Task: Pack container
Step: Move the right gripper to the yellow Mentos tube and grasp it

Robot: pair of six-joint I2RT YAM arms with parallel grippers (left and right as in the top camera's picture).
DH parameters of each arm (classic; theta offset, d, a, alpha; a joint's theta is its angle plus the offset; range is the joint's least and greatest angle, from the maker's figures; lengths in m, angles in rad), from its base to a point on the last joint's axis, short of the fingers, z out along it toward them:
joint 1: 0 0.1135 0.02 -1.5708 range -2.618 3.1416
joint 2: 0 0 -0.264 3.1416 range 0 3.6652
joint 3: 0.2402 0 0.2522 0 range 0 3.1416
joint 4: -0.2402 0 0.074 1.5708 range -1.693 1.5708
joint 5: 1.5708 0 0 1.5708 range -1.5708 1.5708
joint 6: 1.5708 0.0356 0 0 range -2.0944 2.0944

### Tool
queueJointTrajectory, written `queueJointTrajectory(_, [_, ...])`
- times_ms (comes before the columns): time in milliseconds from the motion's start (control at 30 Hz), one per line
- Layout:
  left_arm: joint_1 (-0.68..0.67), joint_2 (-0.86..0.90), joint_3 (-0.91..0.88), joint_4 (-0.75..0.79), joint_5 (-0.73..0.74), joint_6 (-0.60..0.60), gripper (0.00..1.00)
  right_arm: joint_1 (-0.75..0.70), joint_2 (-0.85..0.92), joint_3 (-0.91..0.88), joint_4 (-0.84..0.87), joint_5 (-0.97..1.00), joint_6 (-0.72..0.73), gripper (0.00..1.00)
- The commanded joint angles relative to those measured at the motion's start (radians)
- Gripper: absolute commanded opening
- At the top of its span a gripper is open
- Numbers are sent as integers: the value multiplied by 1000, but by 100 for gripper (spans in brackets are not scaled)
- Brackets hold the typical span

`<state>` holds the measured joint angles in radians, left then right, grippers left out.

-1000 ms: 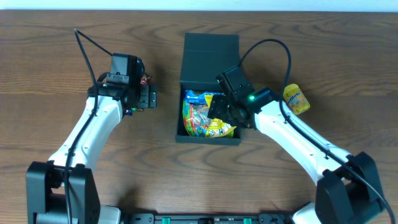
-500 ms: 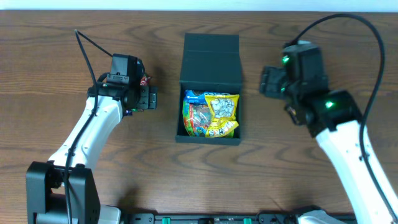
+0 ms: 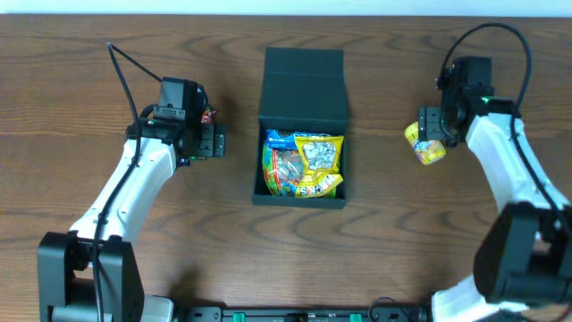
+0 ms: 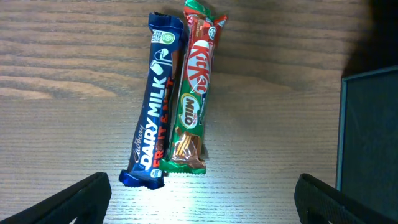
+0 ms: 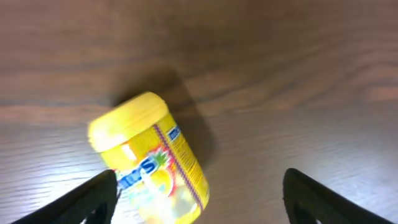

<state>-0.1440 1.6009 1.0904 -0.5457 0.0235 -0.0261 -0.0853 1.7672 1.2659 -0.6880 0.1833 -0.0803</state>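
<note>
The dark teal container point(image 3: 300, 200) stands open at the table's middle, its flap lid point(image 3: 304, 85) folded back. Colourful snack packets point(image 3: 304, 165) lie inside it. The container's edge shows in the left wrist view point(image 4: 370, 137). My left gripper point(image 3: 213, 139) is open and empty, hovering over a blue Dairy Milk bar point(image 4: 154, 106) and a green-red KitKat Milo bar point(image 4: 193, 93) to the left of the container. In the left wrist view its fingers point(image 4: 202, 199) are spread wide. My right gripper point(image 3: 431, 125) is open above a yellow tub point(image 3: 429, 150) lying on its side. The tub point(image 5: 149, 155) lies between the fingers point(image 5: 199, 193), towards the left one.
Wooden table point(image 3: 375, 250) all round. The table's far edge runs along the top of the overhead view. Black cables loop from both arms.
My right arm has left the container and swung right to above the yellow tub. A yellow packet now lies on top inside the container. The left arm has not moved.
</note>
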Motion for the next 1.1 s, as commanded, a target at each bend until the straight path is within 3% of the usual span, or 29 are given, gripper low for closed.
queueJointTrajectory(0, [5,7,4,-5,4,-5,95,-13,79,-5,9,-39,-34,86])
queueJointTrajectory(300, [5,7,5,-8,4,-5,95,-13,164,-5,23,-118,-49,78])
queueJointTrajectory(433, [5,7,5,-12,4,-5,95,-12,164,-5,16,-151,-48,50])
queueJointTrajectory(667, [5,7,4,-27,3,-4,95,-9,154,-3,-10,-253,18,38])
queueJointTrajectory(833, [5,7,4,-42,3,-4,95,16,104,37,-54,-352,73,13])
queueJointTrajectory(867, [5,7,4,-46,3,-4,95,27,79,61,-79,-371,91,2])
queueJointTrajectory(1067, [5,7,4,-71,3,-4,95,122,-109,186,-206,-402,168,1])
